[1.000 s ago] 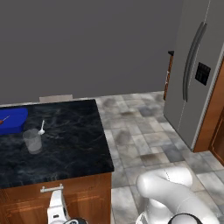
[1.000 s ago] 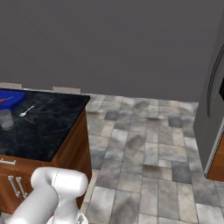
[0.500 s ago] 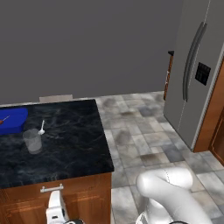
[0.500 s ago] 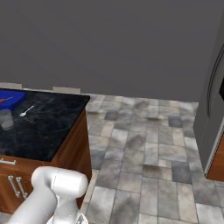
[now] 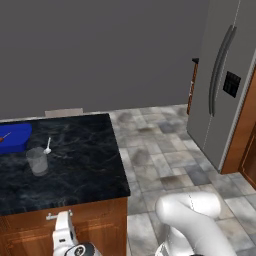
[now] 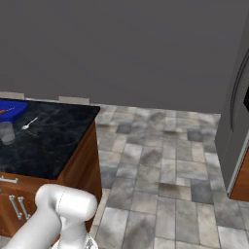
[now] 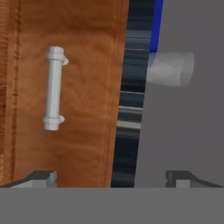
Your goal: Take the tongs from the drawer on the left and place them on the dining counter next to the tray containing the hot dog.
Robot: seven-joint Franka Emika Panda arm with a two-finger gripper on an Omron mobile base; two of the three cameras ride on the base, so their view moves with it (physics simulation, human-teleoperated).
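Observation:
The hand view looks at the reddish-brown drawer (image 7: 83, 100) with its short silver bar handle (image 7: 53, 88). The drawer looks shut, and the tongs are hidden. My gripper (image 7: 111, 178) is open; its fingertips (image 7: 41, 177) stand wide apart a short way from the wood, with the handle off to one side. Past the dining counter's black edge (image 7: 131, 87) I see the blue tray (image 7: 155, 22). In the left base view the tray (image 5: 14, 139) sits at the counter's (image 5: 75, 170) far left, with the hot dog (image 5: 4, 137) in it. My white hand (image 5: 63, 234) hangs low by the drawer handle (image 5: 56, 216).
A clear glass (image 5: 36, 160) and a small white spoon (image 5: 47, 146) stand on the marble near the tray. Cabinet doors with vertical handles (image 6: 18, 207) sit below the drawer. A grey fridge (image 5: 225, 85) stands to the right across the tiled floor (image 5: 160, 155).

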